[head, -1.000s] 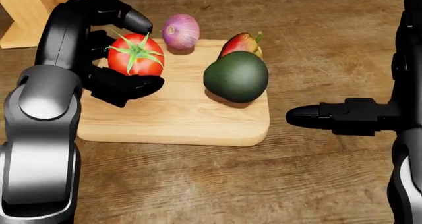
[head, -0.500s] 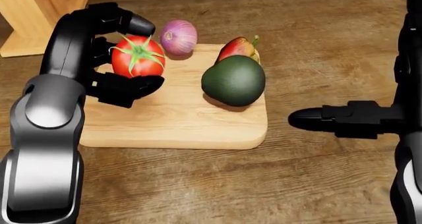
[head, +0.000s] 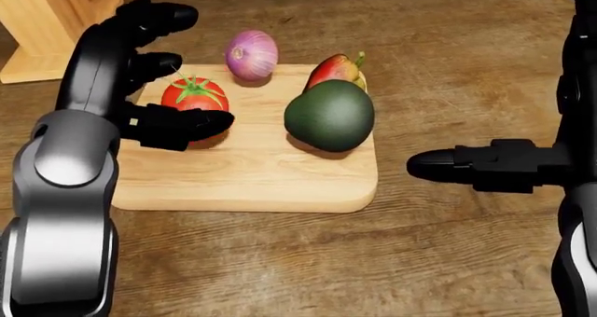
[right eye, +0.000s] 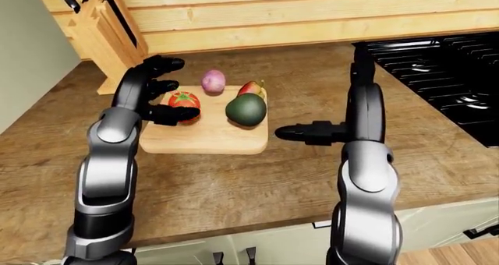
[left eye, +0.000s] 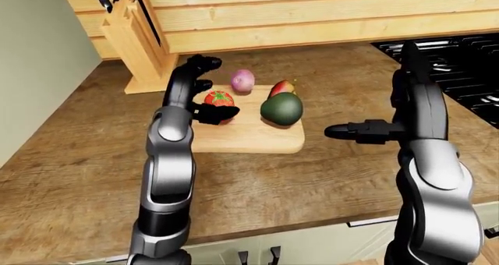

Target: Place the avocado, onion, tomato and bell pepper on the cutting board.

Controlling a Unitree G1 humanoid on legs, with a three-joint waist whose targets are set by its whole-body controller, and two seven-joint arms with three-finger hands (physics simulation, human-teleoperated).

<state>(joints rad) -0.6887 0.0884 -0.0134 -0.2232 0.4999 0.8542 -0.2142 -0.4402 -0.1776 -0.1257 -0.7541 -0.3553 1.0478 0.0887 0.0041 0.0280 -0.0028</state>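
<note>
Within the spread fingers of the left hand (head: 154,79): tomato (head: 195,96) resting released on cutting board (head: 252,170), right hand (head: 467,167) idle, grasping nothing.

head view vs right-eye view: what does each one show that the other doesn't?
Only the head view: close detail, namely the tomato's green stem and the onion's root end.

Only the right-eye view: the knife block with its dark handles, the wooden wall boards, the black stove at right, the cabinet fronts under the counter edge, and both full arms.

Both: the cutting board carrying tomato, onion, avocado and bell pepper; the left hand open about the tomato; the right hand off the board's right edge.
</note>
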